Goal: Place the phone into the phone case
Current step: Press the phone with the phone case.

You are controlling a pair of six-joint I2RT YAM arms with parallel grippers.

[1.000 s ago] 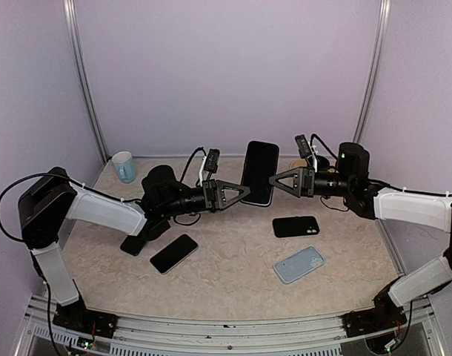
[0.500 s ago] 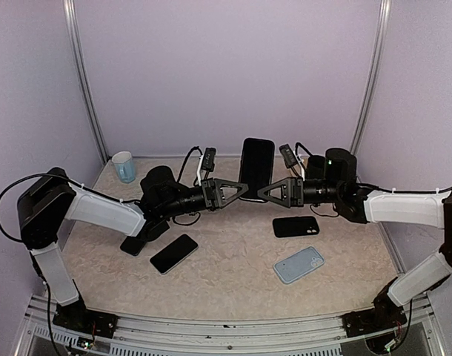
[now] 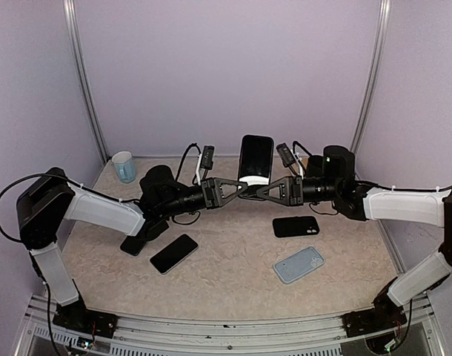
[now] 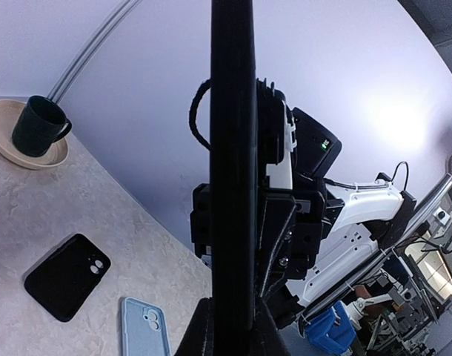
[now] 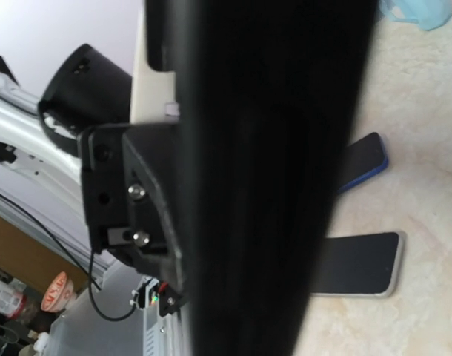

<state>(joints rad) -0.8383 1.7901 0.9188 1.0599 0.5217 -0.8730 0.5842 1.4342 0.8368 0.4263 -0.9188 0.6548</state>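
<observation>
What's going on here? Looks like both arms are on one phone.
Yes. Both arms hold one phone upright in the air between them. The left fingers are shut on its lower left edge and the right fingers on its lower right. The black case and the blue case lie untouched on the table, but the phone is already at least partly in another black case.
</observation>
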